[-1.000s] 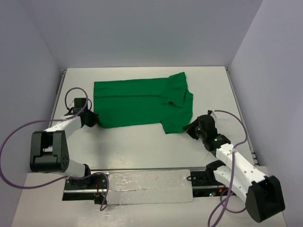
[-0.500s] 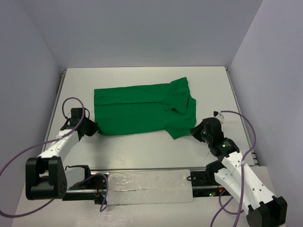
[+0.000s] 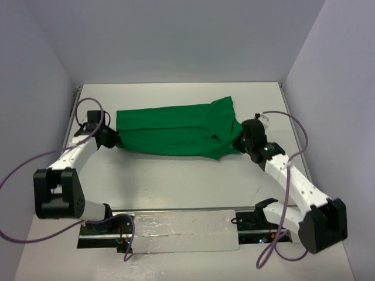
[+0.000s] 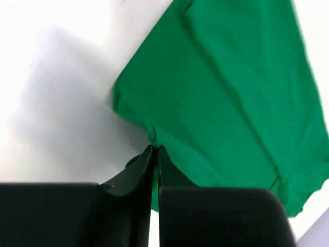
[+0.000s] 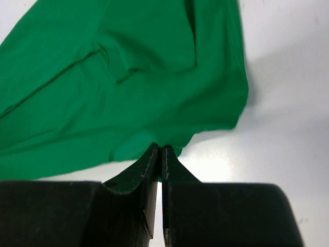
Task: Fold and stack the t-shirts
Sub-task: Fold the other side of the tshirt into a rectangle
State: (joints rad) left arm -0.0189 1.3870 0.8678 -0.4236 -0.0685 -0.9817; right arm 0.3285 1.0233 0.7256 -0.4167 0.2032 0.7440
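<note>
My left gripper [image 3: 115, 139] and right gripper [image 3: 238, 144] each clamp tight on the green t-shirt [image 3: 170, 130] at its lower corners; open table [image 3: 176, 181] fills lower centre.

White arms [image 3: 73, 155] with black joints trail purple cables [image 3: 35, 157].

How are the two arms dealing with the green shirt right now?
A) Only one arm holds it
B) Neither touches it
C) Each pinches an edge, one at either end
C: the left gripper and the right gripper are each shut on an edge of the green t-shirt, at opposite ends.
</note>
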